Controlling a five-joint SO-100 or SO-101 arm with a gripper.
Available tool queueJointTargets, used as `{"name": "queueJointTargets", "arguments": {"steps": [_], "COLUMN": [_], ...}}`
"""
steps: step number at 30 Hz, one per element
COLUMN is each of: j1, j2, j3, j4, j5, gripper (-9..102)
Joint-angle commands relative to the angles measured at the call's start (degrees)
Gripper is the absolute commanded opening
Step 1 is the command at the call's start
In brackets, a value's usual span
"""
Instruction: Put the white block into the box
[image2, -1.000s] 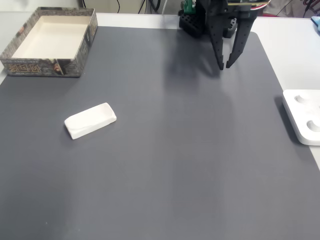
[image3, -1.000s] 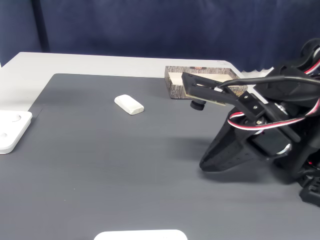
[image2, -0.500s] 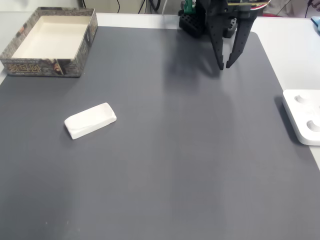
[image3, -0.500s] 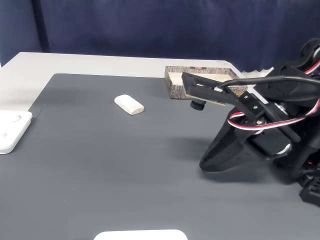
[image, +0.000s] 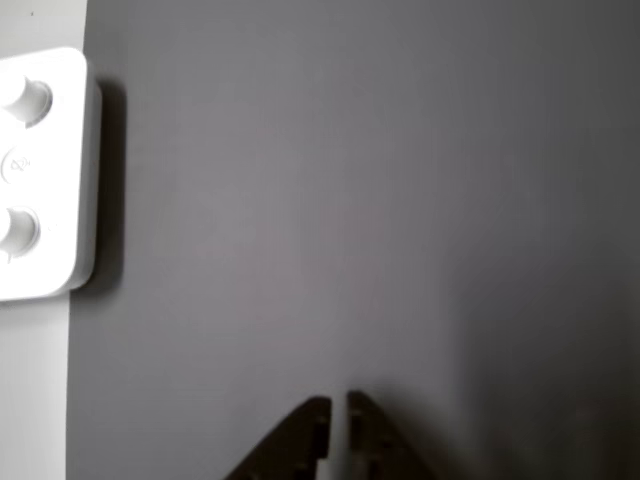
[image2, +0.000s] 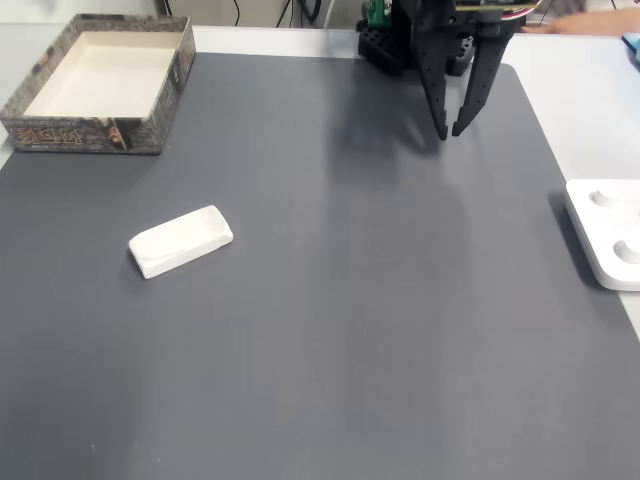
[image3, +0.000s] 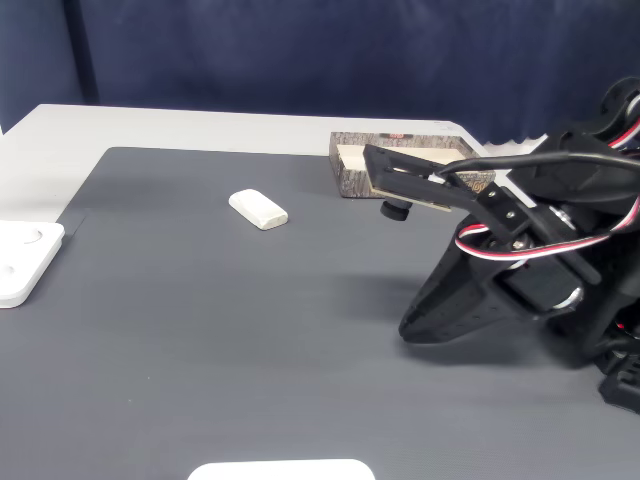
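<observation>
The tool (image2: 449, 131) hangs at the upper right of a fixed view, tips pointing down at the dark mat (image2: 350, 300), its two fingers a narrow gap apart with nothing between them. The other view shows the same slim slit between the tips (image: 338, 425) at the bottom edge. The white block (image2: 181, 241) lies flat and alone at the left-centre of the surface, well apart from the tool and free on every side, so it looks easy to approach from above. The box (image2: 100, 83) sits open-topped in the upper left corner, ready to receive it. A white knobbed plate (image2: 606, 232) rests at the right edge, clear of the likely path.
</observation>
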Motion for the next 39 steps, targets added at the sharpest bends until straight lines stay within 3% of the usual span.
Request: {"name": "queueJointTargets", "arguments": {"steps": [1, 26, 35, 39], "j1": [-0.53, 0.18, -0.35, 1.58], "j2": [2.02, 1.67, -5.27, -12.04], "j3": [1.14, 1.14, 0.62, -7.29], "j4": [0.00, 0.00, 0.79, 1.49], "j5": [-0.79, -1.23, -0.26, 3.43], "gripper": [0, -2, -2, -2]}}
